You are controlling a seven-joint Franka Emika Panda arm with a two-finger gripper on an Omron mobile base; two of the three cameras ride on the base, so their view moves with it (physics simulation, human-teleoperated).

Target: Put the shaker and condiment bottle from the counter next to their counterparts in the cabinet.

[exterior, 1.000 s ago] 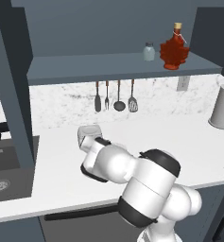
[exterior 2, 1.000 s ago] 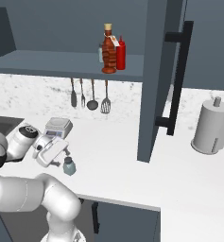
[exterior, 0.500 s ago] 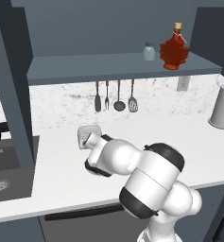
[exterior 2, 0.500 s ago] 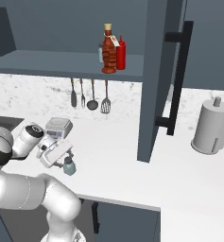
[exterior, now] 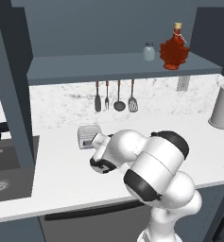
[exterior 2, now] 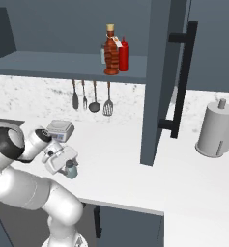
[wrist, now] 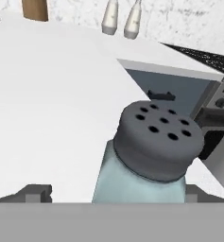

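counter [exterior 2: 135, 169] | fingers [wrist: 34, 193] wide apart (straddling) | shaker [wrist: 149, 156]

two shakers [exterior 2: 71, 169] [exterior: 149, 51], two bottles [exterior 2: 111, 50] [exterior 2: 123, 54], four hanging utensils [exterior: 118, 96].

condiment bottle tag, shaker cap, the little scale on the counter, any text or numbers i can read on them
None can be read.
condiment bottle: its white tag looks blank, too small to tell.
shaker: the cap has holes and no lettering.
scale: the front panel is too blurred to read.
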